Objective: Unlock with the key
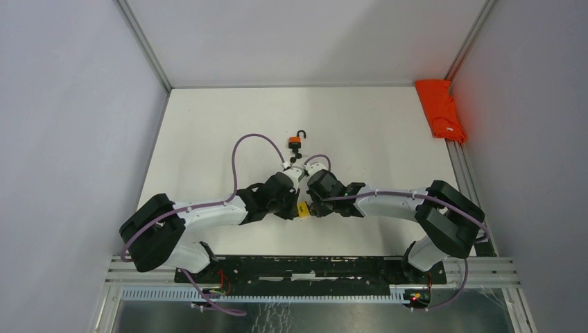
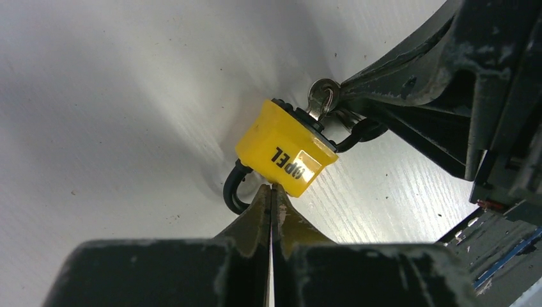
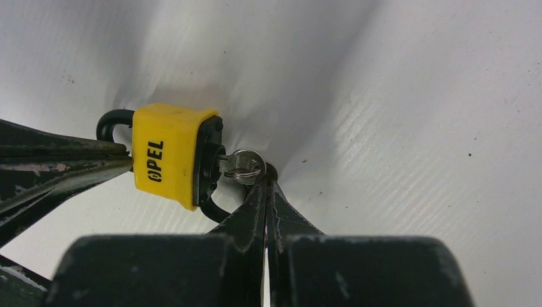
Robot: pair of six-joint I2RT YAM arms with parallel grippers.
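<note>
A yellow padlock point(image 1: 303, 209) point(image 2: 284, 147) point(image 3: 169, 153) lies on the white table between my two grippers. Its black shackle point(image 2: 231, 190) points to the left arm, and a silver key point(image 2: 321, 96) point(image 3: 240, 165) sits in its keyhole end. My left gripper point(image 1: 297, 207) point(image 2: 271, 187) is shut, its tips against the shackle end of the body. I cannot tell whether it pinches the shackle. My right gripper point(image 1: 310, 208) point(image 3: 265, 178) is shut on the key's head.
An orange padlock point(image 1: 295, 141) with its shackle swung open lies farther back at mid-table. A folded orange cloth point(image 1: 440, 107) rests at the far right edge. Purple cables point(image 1: 239, 149) loop over both wrists. Grey walls close in the table on both sides.
</note>
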